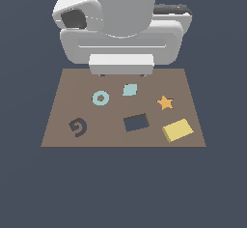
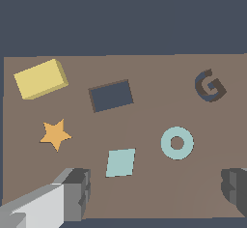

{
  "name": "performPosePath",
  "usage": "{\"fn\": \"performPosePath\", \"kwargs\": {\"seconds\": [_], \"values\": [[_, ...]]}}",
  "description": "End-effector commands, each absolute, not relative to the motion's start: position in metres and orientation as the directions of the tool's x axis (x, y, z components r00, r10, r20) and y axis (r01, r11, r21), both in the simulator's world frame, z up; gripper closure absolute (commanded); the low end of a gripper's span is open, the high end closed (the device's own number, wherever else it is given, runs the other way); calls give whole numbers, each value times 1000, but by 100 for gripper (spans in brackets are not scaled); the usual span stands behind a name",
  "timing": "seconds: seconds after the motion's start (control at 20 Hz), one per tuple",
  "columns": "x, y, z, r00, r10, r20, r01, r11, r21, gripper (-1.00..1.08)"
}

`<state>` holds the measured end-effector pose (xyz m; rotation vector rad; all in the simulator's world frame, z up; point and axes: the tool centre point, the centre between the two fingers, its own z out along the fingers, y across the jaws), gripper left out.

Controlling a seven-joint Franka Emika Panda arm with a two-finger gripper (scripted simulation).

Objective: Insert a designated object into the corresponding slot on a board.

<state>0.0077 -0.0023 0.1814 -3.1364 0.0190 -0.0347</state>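
so basically nothing's done yet as far as i can tell. the yellow block (image 1: 178,130) is just lying loose on the brown board (image 1: 67,89), near the corner at the exterior view's right, untouched. the navy slot (image 1: 136,122) is empty, sitting just off at about 9 o'clock from the block in the exterior view, with a small gap of bare board between them. block looks a bit rotated compared to the slot too, so my guess is it'll need a twist before it drops in.

the gripper (image 2: 157,191) is up above the far edge of the board, nowhere near the block. in the wrist view you can see both fingers (image 2: 72,193) spread wide apart with nothing between them, just board and the teal diamond (image 2: 120,163) under the gap.

other stuff on the board: orange star (image 1: 165,103) at roughly 11 o'clock from the block, a teal ring (image 1: 100,98), and a dark spiral mark (image 1: 78,127) over on the exterior view's left. none of those matter here.

so what's left is everything: move over the block, come down, pinch it, lift, carry it over to the slot, line it up and seat it.
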Motion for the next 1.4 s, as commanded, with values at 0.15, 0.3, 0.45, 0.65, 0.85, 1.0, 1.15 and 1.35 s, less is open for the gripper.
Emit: {"fn": "performPosePath", "kwargs": {"seconds": [0.15, 0.3, 0.45, 0.65, 0.85, 1.0, 1.15, 1.35], "values": [[8, -1, 181, 1000, -17, 22, -17, -1000, -5, -92], [7, 1, 179, 999, -31, 22, -31, -1000, -5, -92], [7, 5, 177, 998, -54, 21, -54, -999, -5, -92], [7, 12, 172, 995, -99, 21, -99, -995, -5, -92], [7, 23, 165, 987, -160, 19, -160, -987, -6, -92], [7, 33, 159, 976, -217, 18, -216, -976, -6, -92], [9, 44, 151, 959, -282, 17, -282, -959, -6, -92], [13, 62, 139, 924, -382, 15, -382, -924, -6, -92]]}}
